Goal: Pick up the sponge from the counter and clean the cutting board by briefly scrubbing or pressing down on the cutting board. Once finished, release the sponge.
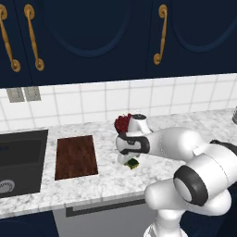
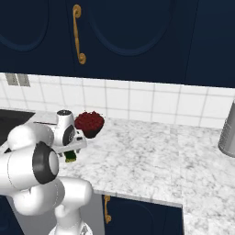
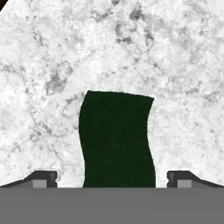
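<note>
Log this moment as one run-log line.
phase: reach for pickup | gripper: open, straddling sponge | sponge: flat on counter, not lifted | cutting board: left of the sponge, untouched

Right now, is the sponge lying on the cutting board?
No, the sponge lies on the bare counter under the gripper, well to the right of the cutting board.

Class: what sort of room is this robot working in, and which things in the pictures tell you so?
Most likely a kitchen: a marble-look counter with a dark sink set in it, a cutting board beside that, and navy cabinets above a tiled wall.
</note>
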Available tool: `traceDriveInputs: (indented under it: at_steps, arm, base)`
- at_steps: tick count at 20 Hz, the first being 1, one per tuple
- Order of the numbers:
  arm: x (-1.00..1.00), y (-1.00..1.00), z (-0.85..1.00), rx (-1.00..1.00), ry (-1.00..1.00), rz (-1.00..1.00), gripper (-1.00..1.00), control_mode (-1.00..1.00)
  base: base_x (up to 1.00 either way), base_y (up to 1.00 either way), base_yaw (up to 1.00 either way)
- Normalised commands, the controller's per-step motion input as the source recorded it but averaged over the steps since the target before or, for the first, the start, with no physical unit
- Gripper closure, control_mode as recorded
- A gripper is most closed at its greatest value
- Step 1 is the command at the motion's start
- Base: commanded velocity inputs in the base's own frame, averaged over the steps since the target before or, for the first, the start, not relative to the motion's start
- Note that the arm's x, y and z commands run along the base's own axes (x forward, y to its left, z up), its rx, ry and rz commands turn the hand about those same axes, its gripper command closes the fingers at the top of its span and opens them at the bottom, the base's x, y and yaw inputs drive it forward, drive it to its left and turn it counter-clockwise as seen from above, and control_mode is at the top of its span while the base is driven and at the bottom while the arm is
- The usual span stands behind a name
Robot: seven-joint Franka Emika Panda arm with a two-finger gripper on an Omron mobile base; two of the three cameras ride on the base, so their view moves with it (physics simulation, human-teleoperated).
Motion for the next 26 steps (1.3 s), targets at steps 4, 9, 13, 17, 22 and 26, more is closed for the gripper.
traceDriveInputs:
  at_steps: [4,9,13,17,22,26]
  arm:
    - [0.21,0.0,-0.19,0.01,0.0,0.07,-1.0,-1.0]
    - [0.1,0.03,-0.14,0.0,0.0,0.03,-1.0,-1.0]
    - [0.01,0.09,-0.1,0.0,0.0,0.0,-1.0,-1.0]
    - [0.01,0.02,-0.01,0.0,0.0,0.01,1.0,-1.0]
    - [0.0,0.02,-0.05,0.0,-0.01,0.0,1.0,-1.0]
    - [-0.18,0.43,0.63,0.07,-0.24,0.02,1.0,-1.0]
  base:
    - [0.0,0.0,0.0]
    - [0.0,0.0,0.0]
    - [0.0,0.0,0.0]
    - [0.0,0.0,0.0]
    - [0.0,0.0,0.0]
    - [0.0,0.0,0.0]
